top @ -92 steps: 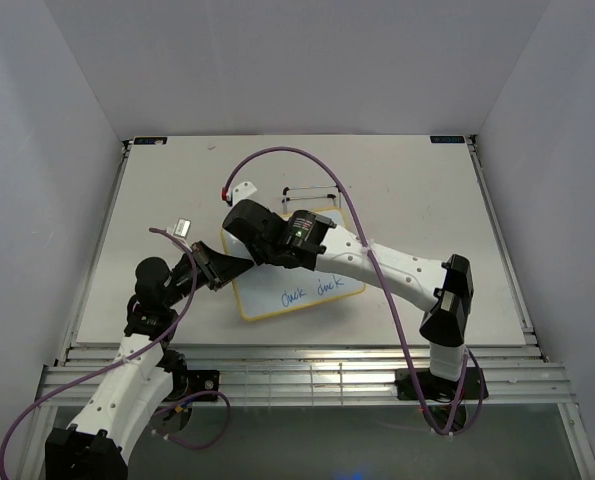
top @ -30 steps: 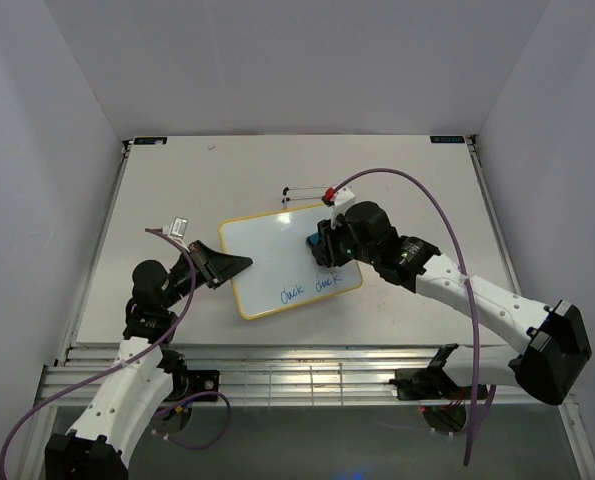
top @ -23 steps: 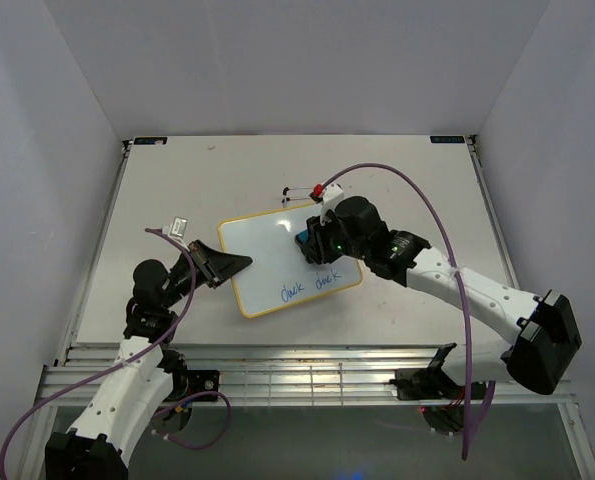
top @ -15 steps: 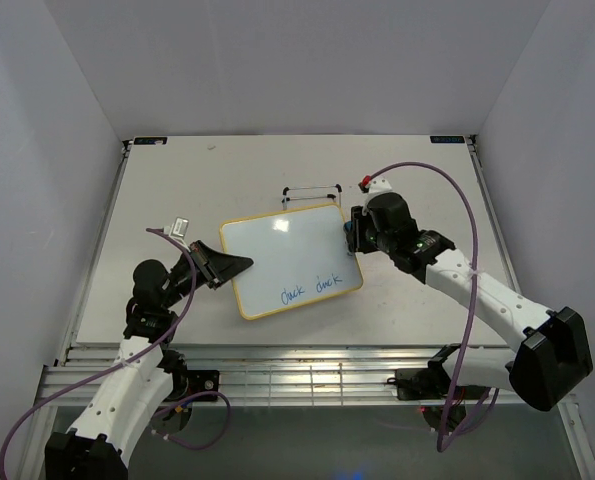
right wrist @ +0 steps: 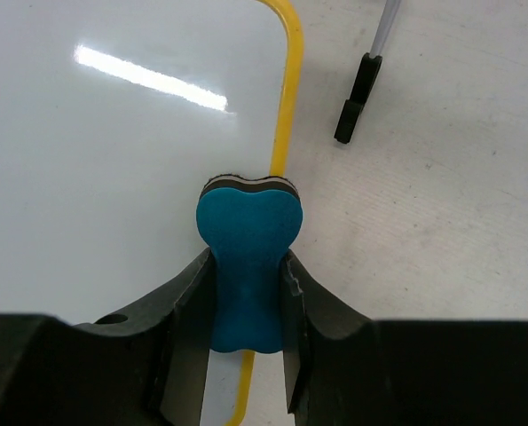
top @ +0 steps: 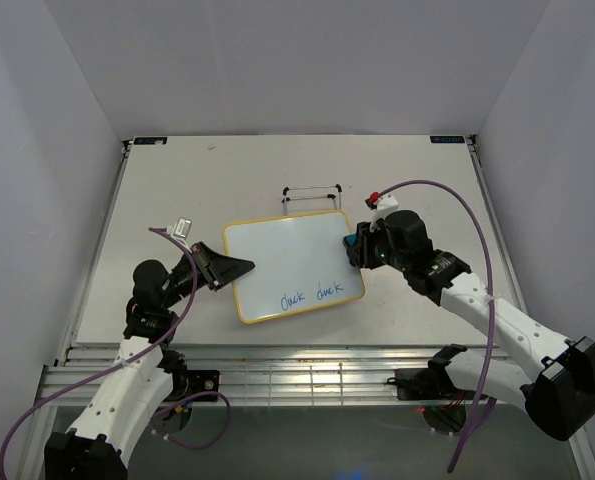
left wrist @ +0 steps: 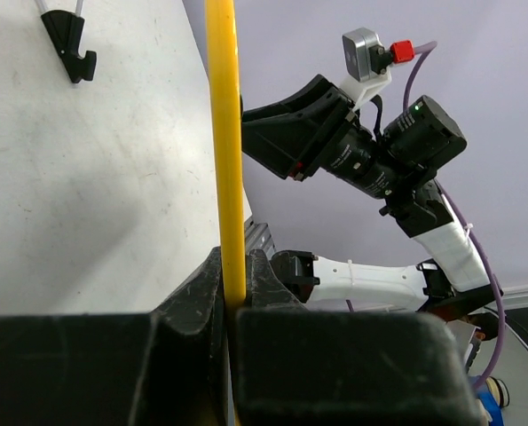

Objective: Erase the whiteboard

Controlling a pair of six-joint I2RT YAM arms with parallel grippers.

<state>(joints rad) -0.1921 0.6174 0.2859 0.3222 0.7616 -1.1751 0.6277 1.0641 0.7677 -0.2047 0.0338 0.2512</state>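
The whiteboard [top: 289, 262], white with a thin yellow frame, is held up above the table's middle; two blue "duck" words [top: 313, 294] run along its near edge. My left gripper [top: 239, 265] is shut on the board's left edge; in the left wrist view the yellow frame [left wrist: 223, 160] is clamped between the fingers. My right gripper [top: 355, 248] is shut on the blue bone-shaped eraser [right wrist: 248, 268], which sits over the board's right frame [right wrist: 284, 133]. The upper part of the board [right wrist: 113, 160] is blank.
The thin silver wire stand [top: 311, 192] stands just behind the board; one of its feet [right wrist: 356, 98] shows right of the frame. A metal rail runs along the table's near edge [top: 297, 360]. White walls enclose the table.
My right gripper with the eraser has swept from the board's upper left across to its right edge. The left gripper has kept its hold. The "duck" words are unchanged.
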